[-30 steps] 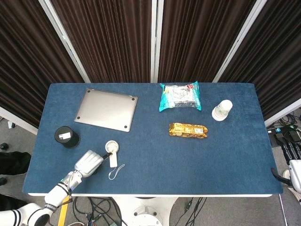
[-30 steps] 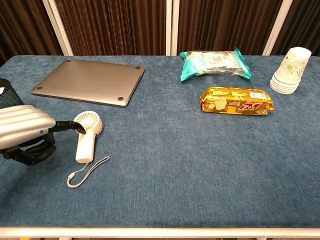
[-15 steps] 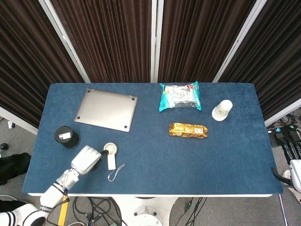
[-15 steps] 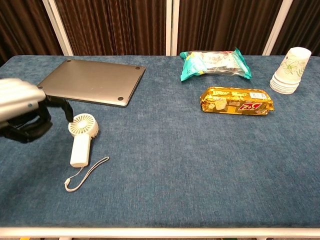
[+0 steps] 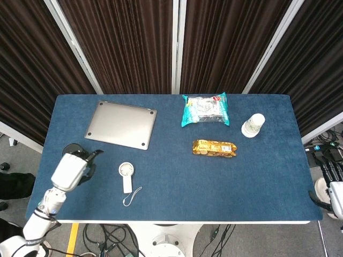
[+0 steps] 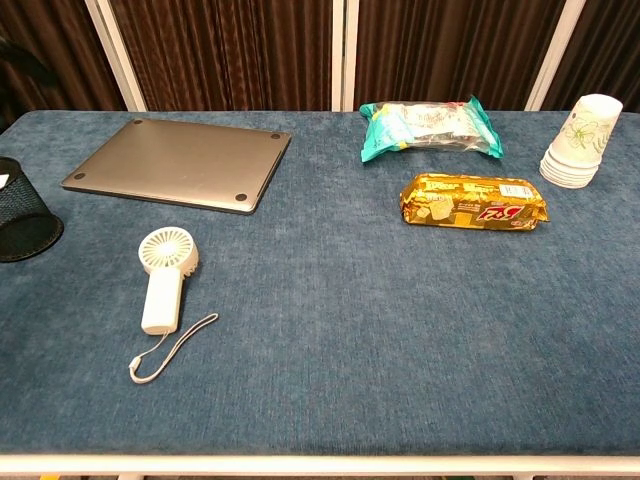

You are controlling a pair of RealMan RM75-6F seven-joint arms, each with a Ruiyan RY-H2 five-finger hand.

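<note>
left hand (image 5: 71, 169): empty, fingers loosely apart, raised over black mesh cup (image 6: 22, 212) at surface (image 5: 214, 176) left edge | hand fan (image 5: 125, 175): flat on surface, near, untouched | right hand (image 5: 333, 198): state cannot tell, off right edge

The left hand (image 5: 71, 170) is drawn back leftward from the handheld fan (image 5: 125, 176), which it touched before, and is now seen over the black mesh cup (image 6: 22, 212). The hand is almost gone from the chest view. The fan is left shifted slightly left, lying free.
</note>
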